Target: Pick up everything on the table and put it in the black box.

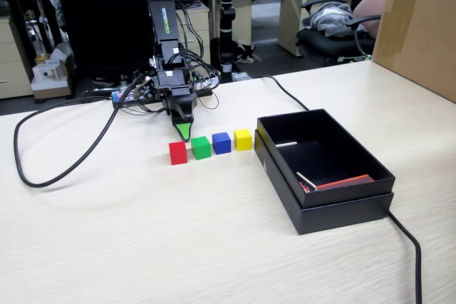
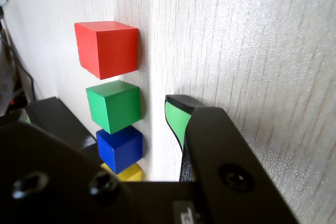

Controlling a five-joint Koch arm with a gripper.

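the gripper (image 1: pixel 184 132) hangs low over the table (image 1: pixel 142 233), its green-padded tip just behind the row of cubes and holding nothing; both jaws show in the close-up view, and they stand wide apart. in the fixed view the red cube (image 1: pixel 178 153), green cube (image 1: pixel 201 147), blue cube (image 1: pixel 221 143) and yellow cube (image 1: pixel 243 139) sit in a line, close together. the black box (image 1: pixel 335 208) lies just right of the yellow cube, with a few flat items inside. a black cable (image 1: pixel 71 165) loops across the table's left side.
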